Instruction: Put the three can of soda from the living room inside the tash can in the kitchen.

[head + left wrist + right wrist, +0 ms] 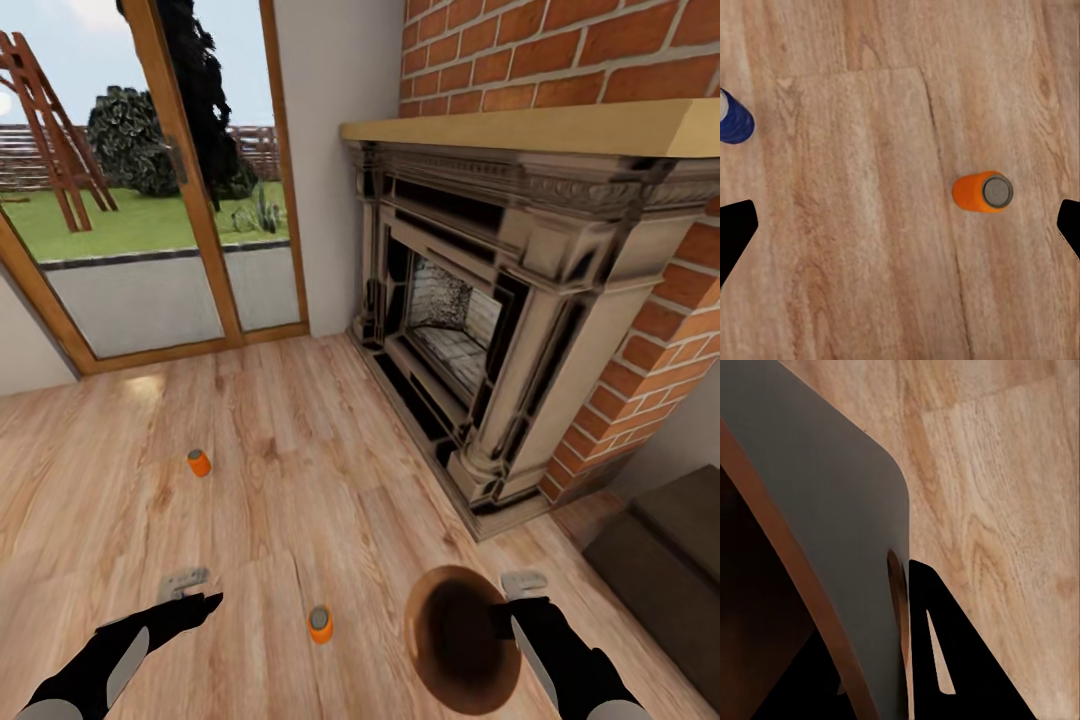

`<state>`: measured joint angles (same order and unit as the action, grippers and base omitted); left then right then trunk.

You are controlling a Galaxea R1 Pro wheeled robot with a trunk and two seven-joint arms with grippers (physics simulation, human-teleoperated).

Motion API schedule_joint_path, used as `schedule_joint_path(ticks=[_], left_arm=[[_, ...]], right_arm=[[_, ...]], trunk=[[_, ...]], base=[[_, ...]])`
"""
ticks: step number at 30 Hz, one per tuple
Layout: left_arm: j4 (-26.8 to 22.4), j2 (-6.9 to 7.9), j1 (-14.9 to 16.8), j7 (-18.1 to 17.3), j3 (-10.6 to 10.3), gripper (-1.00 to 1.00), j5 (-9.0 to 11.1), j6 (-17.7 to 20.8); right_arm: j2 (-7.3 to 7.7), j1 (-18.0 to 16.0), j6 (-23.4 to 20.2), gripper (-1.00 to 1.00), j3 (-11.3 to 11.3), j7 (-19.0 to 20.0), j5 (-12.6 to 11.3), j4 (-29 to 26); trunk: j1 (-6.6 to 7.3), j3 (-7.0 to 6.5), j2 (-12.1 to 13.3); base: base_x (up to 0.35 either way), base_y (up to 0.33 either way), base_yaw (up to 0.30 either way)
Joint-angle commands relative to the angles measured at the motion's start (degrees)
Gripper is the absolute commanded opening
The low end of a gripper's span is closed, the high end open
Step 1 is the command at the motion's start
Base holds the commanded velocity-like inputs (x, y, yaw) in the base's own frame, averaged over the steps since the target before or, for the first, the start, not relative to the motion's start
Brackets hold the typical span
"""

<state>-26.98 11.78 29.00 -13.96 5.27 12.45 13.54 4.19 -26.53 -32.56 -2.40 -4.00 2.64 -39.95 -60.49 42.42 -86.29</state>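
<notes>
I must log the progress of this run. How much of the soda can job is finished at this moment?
No can looks binned yet. The right gripper holds the trash can by its rim, its inside looking empty. Two orange cans and the blue can stand on the living room floor. The left gripper is open. All three remain.

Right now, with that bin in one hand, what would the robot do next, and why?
Probably lower the open left gripper onto the blue can. It stands upright on the floor on the far side of that gripper from the trash can, which the right gripper holds by its rim.

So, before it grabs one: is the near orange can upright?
Upright: the near orange can shows its grey top facing up from the floor.
</notes>
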Motion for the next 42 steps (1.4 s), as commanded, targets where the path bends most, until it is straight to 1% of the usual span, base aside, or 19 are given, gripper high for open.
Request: schedule_joint_path(ticks=[1,10,15,17,19,20,22,23,24,25,26,27,28,31,35,36,37,39,42], left_arm=[[0.0,0.0,0.0,0.0,0.0,1.0,0.0,0.0],[0.0,0.0,0.0,0.0,0.0,1.0,0.0,0.0],[0.0,0.0,0.0,0.0,0.0,1.0,0.0,0.0],[0.0,-0.04,0.0,0.0,0.0,1.0,0.0,0.0],[0.0,-0.07,0.0,0.1,0.0,1.0,-0.1,0.0],[0.0,-0.09,0.0,0.1,0.0,1.0,-0.1,0.0],[0.0,-0.09,0.0,0.1,0.0,1.0,-0.1,0.0],[0.0,-0.1,0.0,0.1,-0.1,1.0,-0.1,0.0],[0.0,-0.1,0.0,0.1,-0.1,1.0,-0.1,0.0],[0.0,-0.11,0.0,0.1,-0.1,1.0,-0.1,0.0],[0.0,-0.12,0.0,0.1,-0.1,1.0,-0.1,0.0],[0.0,-0.15,0.0,0.1,-0.1,1.0,-0.1,0.0],[0.0,-0.16,0.0,0.1,-0.1,1.0,-0.1,0.0],[0.0,-0.17,0.0,0.1,-0.1,1.0,-0.1,-0.1],[0.0,-0.22,0.0,0.1,-0.1,1.0,-0.1,-0.1],[0.0,-0.24,0.0,0.1,-0.1,1.0,-0.2,-0.1],[0.0,-0.25,0.0,0.1,-0.1,1.0,-0.2,-0.1],[0.0,-0.26,0.0,0.1,-0.1,1.0,-0.2,-0.1],[0.0,-0.29,0.0,0.1,-0.1,1.0,-0.2,-0.1]], right_arm=[[0.02,0.0,0.0,-1.0,0.1,0.3,-0.3,0.0],[0.11,0.0,0.0,-1.0,0.2,0.3,-0.3,-0.1],[0.22,0.0,0.0,-1.0,0.5,0.3,-0.3,-0.1],[0.25,0.0,-0.2,-1.0,1.9,0.3,-0.3,-0.1],[0.27,-0.1,-1.0,-1.0,4.6,0.4,-0.3,-0.3],[0.3,-0.3,-2.7,-1.0,5.7,0.4,-0.3,-0.5],[0.33,-0.8,-5.9,-1.0,6.5,0.5,-0.3,-1.1],[0.35,-1.7,-10.7,-1.0,7.0,0.5,-0.3,-2.7],[0.35,-2.1,-13.5,-1.0,7.2,0.5,-0.3,-4.0],[0.36,-2.6,-18.9,-1.0,7.6,0.5,-0.3,-7.4],[0.36,-2.8,-21.2,-1.0,7.9,0.5,-0.3,-9.4],[0.35,-3.1,-25.5,-1.0,8.7,0.5,-0.4,-15.2],[0.33,-3.4,-27.2,-1.0,9.1,0.5,-0.4,-18.3],[0.36,-3.8,-27.4,-1.0,9.5,0.5,-0.4,-21.5],[0.56,-4.4,-27.4,-1.0,9.7,0.5,-0.4,-22.7],[0.92,-4.5,-27.4,-1.0,9.8,0.5,-0.4,-23.1],[1.8,-4.7,-27.4,-1.0,9.9,0.5,-0.4,-23.3],[2.97,-4.8,-27.4,-1.0,9.9,0.9,-1.0,-23.1],[3.83,-4.9,-27.4,-1.0,9.6,2.6,-2.0,-21.9]], trunk=[[0.0,0.02,0.0],[0.0,0.38,0.0],[0.0,0.43,0.0],[0.0,0.44,0.0],[0.0,0.44,0.0],[0.0,0.44,0.0],[0.0,0.44,0.0],[0.0,0.44,0.0],[0.0,0.44,0.0],[0.0,0.44,0.0],[0.0,0.44,0.0],[0.0,0.44,0.0],[0.0,0.44,0.0],[0.0,0.44,0.0],[0.0,0.44,0.0],[0.0,0.44,0.0],[0.0,0.44,0.0],[0.0,0.44,0.0],[0.0,0.44,0.0]], base=[[0.28,0.0,0.0],[0.291,0.0,0.0],[0.065,0.0,0.0],[0.017,0.0,0.0],[0.008,0.0,0.0],[0.004,0.0,0.0],[0.003,0.0,0.0],[0.002,0.0,0.0],[0.001,0.0,0.0],[0.0,0.0,0.0],[0.0,0.0,0.0],[0.0,0.0,0.0],[0.0,0.0,0.0],[0.0,0.0,0.0],[0.0,0.0,0.0],[0.0,0.0,0.0],[0.0,0.0,0.0],[0.0,0.0,0.0],[0.0,0.0,0.0]])
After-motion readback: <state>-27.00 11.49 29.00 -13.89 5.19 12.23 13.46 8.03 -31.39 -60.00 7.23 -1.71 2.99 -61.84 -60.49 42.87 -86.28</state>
